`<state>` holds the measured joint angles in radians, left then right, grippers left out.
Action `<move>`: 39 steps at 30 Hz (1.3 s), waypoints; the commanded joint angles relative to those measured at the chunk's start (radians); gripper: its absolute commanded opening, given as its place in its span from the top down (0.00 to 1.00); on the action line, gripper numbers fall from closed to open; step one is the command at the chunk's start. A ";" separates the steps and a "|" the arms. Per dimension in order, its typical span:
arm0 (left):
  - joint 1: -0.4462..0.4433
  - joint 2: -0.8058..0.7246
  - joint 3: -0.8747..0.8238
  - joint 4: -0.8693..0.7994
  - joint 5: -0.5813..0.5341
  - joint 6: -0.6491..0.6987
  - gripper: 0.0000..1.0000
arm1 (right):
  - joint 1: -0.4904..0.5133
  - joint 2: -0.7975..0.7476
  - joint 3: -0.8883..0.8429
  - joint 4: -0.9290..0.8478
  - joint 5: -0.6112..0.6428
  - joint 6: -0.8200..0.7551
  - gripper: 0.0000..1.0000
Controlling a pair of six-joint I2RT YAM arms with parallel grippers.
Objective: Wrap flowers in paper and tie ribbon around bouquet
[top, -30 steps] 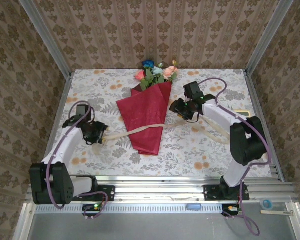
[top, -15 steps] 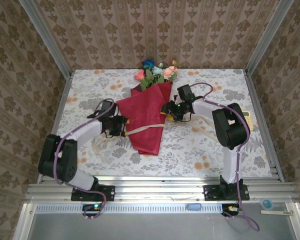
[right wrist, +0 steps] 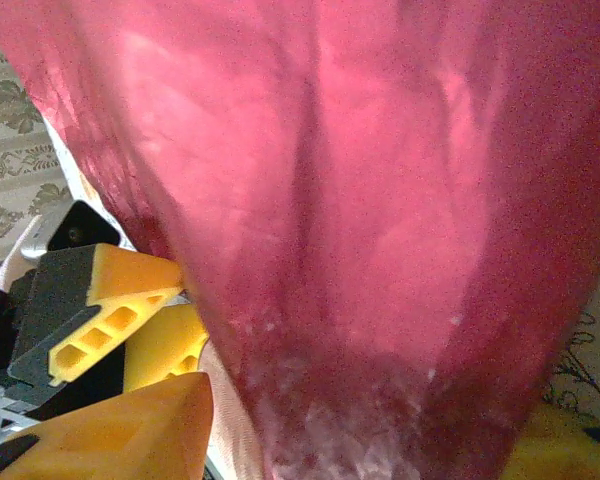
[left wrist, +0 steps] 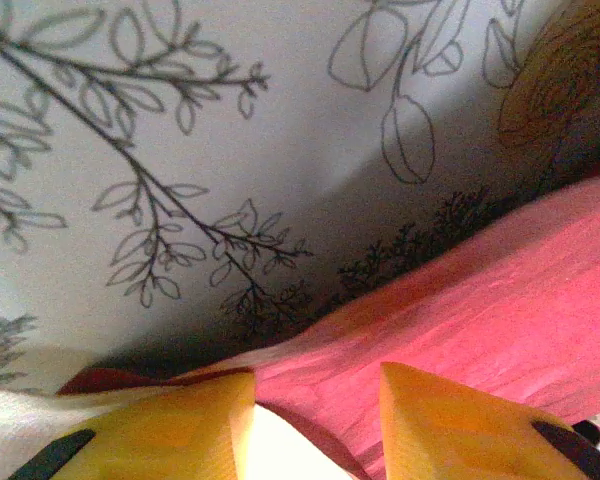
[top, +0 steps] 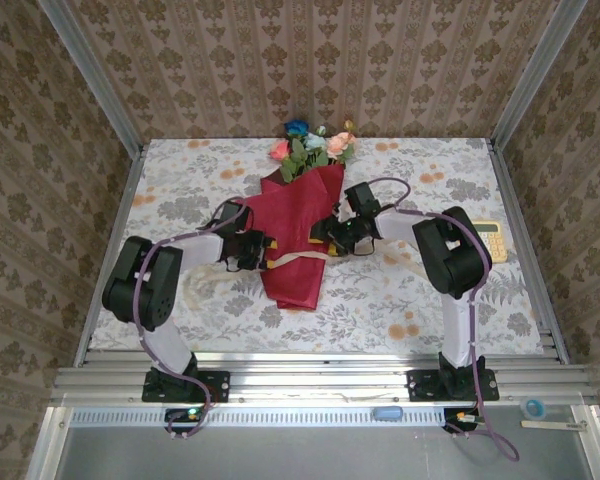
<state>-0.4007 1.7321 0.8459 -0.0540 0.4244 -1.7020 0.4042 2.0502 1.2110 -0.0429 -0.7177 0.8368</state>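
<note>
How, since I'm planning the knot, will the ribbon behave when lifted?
Probably floppy: the ribbon sags across the paper, following its contour. Likely very light, being a thin narrow strip. Lying flat on top, it may slide when tugged.

Lab test cell: aluminium frame [top: 320,380], wallpapered walls [top: 310,60], floral tablecloth [top: 400,300].
</note>
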 commanded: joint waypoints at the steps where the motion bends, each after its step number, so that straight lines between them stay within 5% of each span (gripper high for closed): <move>1: -0.010 0.000 -0.050 -0.026 -0.006 -0.007 0.64 | 0.040 0.006 -0.037 0.046 -0.044 0.044 0.46; 11: -0.003 -0.044 -0.053 -0.055 -0.023 0.027 0.67 | 0.073 0.081 0.021 0.125 -0.040 0.128 0.55; 16: -0.008 -0.230 -0.005 -0.268 -0.086 0.069 0.59 | 0.073 0.047 0.025 0.034 0.055 0.069 0.87; 19: -0.020 -0.375 -0.044 -0.388 -0.142 0.001 0.54 | 0.073 0.030 0.027 0.031 0.087 0.063 0.94; 23: -0.024 -0.485 -0.175 -0.335 -0.147 -0.184 0.52 | 0.074 0.021 0.023 0.041 0.105 0.064 0.98; 39: -0.211 -0.184 -0.014 -0.099 -0.188 -0.474 0.44 | 0.090 -0.002 -0.034 0.106 0.131 0.089 1.00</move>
<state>-0.5964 1.5238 0.8120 -0.1768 0.2726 -2.0216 0.4858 2.0811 1.1934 0.0528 -0.6315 0.9207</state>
